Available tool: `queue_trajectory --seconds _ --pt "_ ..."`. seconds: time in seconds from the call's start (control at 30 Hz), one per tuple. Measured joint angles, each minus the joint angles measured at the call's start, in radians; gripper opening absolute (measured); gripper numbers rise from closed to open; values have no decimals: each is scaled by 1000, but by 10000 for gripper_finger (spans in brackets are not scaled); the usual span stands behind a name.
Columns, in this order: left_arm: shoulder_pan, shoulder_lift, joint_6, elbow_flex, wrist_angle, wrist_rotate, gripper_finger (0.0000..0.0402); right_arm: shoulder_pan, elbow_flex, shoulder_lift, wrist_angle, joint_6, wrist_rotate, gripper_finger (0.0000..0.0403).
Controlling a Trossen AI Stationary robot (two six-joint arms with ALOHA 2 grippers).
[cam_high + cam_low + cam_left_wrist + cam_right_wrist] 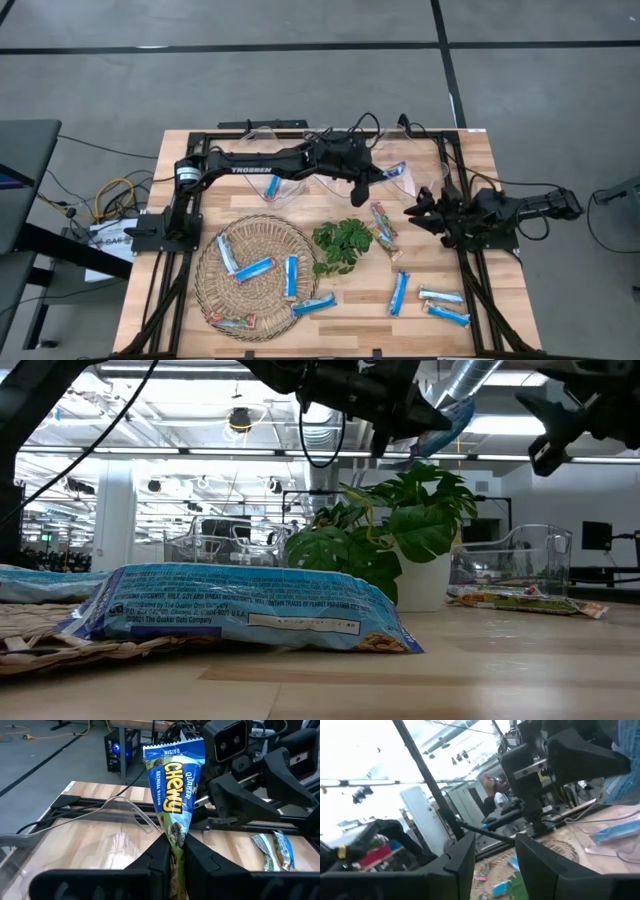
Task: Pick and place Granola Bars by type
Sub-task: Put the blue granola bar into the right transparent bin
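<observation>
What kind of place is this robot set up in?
Probably a robotics lab or workshop in an industrial hall: a wooden table stands on bare concrete floor, exposed ducts run overhead, and loose cables trail beside the rig.

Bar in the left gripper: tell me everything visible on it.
The held bar is a blue and white foil-look wrapper printed "Quaker Chewy" in yellow, with "oatmeal raisin" and a crimped top edge. It stands on end, lower end pinched between the shut fingers of the left gripper, lifted above a clear plastic bin at the table's far side.
</observation>
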Motion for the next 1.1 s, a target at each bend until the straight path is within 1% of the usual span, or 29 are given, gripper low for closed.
queue_trajectory --seconds 0.07,0.13,0.2,0.27,0.33,0.4,0.47,0.53,0.63,0.7,0.77,0.9,1.0,1.1 --pt "-1 0 0 0 1 -13 32 -1 0 1 -1 0 5 133" --pt "-1 0 -10 0 2 -17 32 -10 0 1 -1 -15 49 133" --pt "0 0 -29 0 2 -19 32 -25 0 1 -8 -49 154 134" --pt "0 1 -43 0 2 -19 32 -45 0 2 -18 -96 293 133" --pt "-1 1 -54 0 2 -19 32 -70 0 10 -27 -161 409 131" --pt "-1 1 -60 0 2 -19 32 -97 0 20 -30 -200 493 128" --pt "-1 1 -68 0 2 -18 32 -126 0 27 -18 -205 533 127" --pt "-1 1 -70 0 1 -13 32 -153 0 36 9 -211 518 128" --pt "-1 1 -70 0 2 -13 32 -188 3 50 21 -231 427 131" --pt "-1 1 -70 0 2 -13 32 -204 12 69 20 -232 396 140" --pt "-1 1 -70 0 2 -13 32 -219 23 92 25 -233 391 156" --pt "-1 1 -70 0 2 -13 32 -243 49 142 33 -233 382 202" --pt "-1 1 -69 0 3 -13 32 -255 66 185 66 -233 343 234" --pt "-1 1 -69 0 19 -13 32 -267 92 227 75 -233 320 250"
